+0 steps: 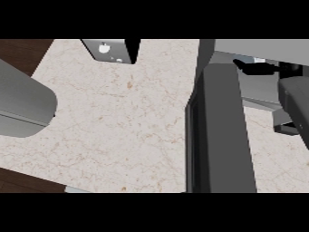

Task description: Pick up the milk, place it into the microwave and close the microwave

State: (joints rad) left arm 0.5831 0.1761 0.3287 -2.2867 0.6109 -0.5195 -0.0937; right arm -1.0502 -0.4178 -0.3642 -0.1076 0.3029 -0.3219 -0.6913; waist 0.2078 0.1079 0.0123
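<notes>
Legible text: none. No words, brands, numbers or signs readable on any surface in head view. Grey appliance [110, 50] at far edge of counter [117, 122]: pale marks on its face, too small to tell as lettering. Open microwave door [220, 131] at right: plain dark panel, no label visible.

Microwave [220, 131] right on counter [117, 118]
</notes>
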